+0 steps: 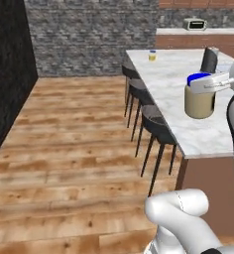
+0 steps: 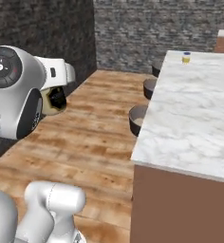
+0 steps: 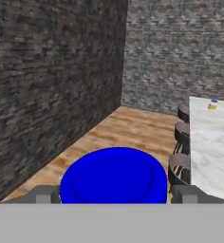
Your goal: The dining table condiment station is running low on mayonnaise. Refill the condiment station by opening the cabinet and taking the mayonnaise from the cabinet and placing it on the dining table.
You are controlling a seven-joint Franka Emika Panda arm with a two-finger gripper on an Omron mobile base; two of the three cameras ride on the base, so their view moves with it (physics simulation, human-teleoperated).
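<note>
Gripping one mayonnaise (image 1: 199, 101) jar upright, blue lid up, between my fingers (image 3: 46, 194), gripper (image 1: 211, 83) beside the dining table (image 1: 188, 131); one small yellow jar (image 1: 152, 55), three stools (image 1: 158, 126).

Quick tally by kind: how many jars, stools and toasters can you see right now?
Jars: 2, the mayonnaise in the jaws and a small yellow jar on the table
Stools: 3
Toasters: 1
Total: 6

White rounded arm (image 2: 19, 95) links (glossy), dark joint caps.
</note>
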